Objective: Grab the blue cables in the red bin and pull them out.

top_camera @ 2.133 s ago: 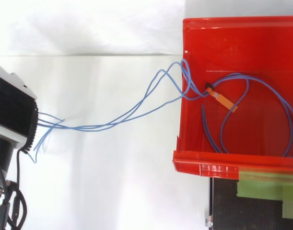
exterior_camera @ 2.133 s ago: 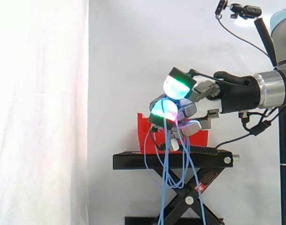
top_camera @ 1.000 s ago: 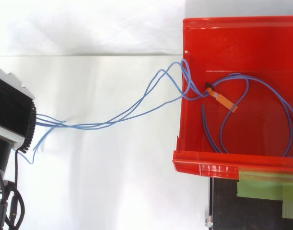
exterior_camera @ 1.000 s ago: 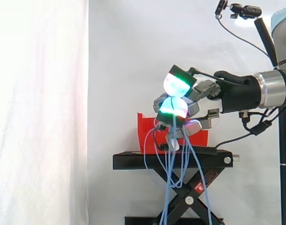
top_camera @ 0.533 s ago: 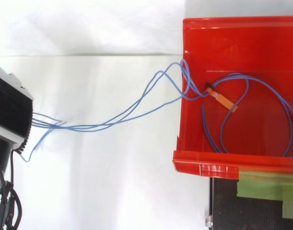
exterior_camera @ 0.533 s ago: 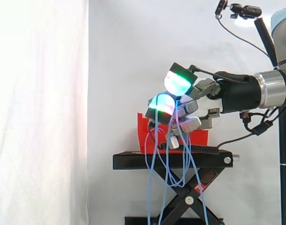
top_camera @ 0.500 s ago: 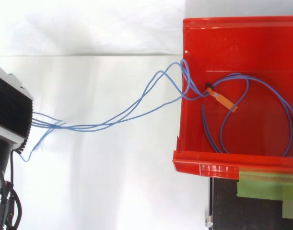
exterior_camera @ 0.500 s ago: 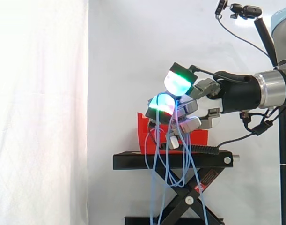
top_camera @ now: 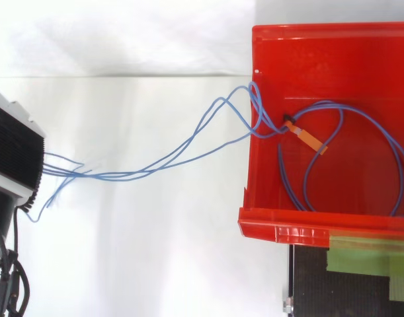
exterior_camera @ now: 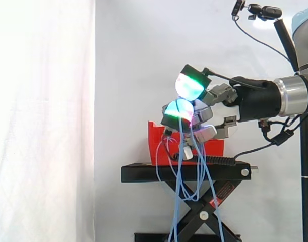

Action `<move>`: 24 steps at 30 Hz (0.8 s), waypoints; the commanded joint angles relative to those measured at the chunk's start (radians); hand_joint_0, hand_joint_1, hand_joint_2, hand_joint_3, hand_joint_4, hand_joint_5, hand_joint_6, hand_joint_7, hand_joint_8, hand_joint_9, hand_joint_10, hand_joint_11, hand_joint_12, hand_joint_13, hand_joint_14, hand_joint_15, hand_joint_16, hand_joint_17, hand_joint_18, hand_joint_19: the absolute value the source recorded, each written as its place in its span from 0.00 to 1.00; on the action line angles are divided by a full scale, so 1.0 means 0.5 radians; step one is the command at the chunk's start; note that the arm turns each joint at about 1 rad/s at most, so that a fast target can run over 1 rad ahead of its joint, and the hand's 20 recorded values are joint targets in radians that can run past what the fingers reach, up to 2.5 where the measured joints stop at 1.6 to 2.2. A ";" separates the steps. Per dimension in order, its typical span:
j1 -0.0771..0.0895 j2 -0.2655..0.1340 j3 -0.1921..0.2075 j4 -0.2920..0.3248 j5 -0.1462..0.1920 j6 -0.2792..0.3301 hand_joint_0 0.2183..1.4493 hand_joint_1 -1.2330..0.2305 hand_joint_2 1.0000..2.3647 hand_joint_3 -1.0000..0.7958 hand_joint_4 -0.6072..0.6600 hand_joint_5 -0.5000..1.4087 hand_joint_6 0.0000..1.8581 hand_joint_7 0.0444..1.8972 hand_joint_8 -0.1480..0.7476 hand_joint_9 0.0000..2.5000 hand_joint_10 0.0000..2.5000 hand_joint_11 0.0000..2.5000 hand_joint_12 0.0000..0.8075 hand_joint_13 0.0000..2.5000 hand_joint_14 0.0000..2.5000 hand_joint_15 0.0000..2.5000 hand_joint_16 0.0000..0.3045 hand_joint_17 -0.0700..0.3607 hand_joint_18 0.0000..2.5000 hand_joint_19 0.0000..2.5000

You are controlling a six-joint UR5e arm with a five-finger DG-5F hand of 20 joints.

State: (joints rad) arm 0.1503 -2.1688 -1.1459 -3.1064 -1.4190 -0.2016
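Draping over red bin (top_camera: 287,222) wall, blue cables (top_camera: 182,153) hang from curled fingers (exterior_camera: 169,113).

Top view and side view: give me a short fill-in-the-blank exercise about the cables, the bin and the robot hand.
The robot hand is shut on several ____ cables. In the side view they hang down past the ____ stand. A loop lying in the red bin carries an ____ tag.
Missing words: blue, black, orange.
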 commanded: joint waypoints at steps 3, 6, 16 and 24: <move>0.000 -0.001 0.000 -0.003 0.000 0.000 0.38 0.39 0.00 0.00 0.54 0.80 0.01 0.47 0.42 0.48 0.33 0.69 0.45 0.54 0.01 0.56 0.19 0.46 0.33 0.30; 0.000 -0.001 0.000 -0.003 0.000 0.000 0.37 0.40 0.00 0.00 0.54 0.82 0.00 0.47 0.42 0.49 0.31 0.69 0.47 0.54 0.01 0.56 0.19 0.47 0.33 0.30; 0.000 -0.001 0.000 -0.003 0.000 0.000 0.43 0.30 0.00 0.00 0.50 0.84 0.00 0.48 0.38 0.51 0.26 0.73 0.41 0.54 0.01 0.56 0.17 0.44 0.32 0.30; 0.000 -0.001 0.000 -0.003 0.000 0.003 0.54 0.23 0.00 0.02 0.51 0.83 0.00 0.50 0.35 0.50 0.24 0.75 0.39 0.53 0.01 0.58 0.16 0.42 0.32 0.31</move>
State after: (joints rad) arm 0.1507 -2.1690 -1.1459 -3.1079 -1.4189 -0.2002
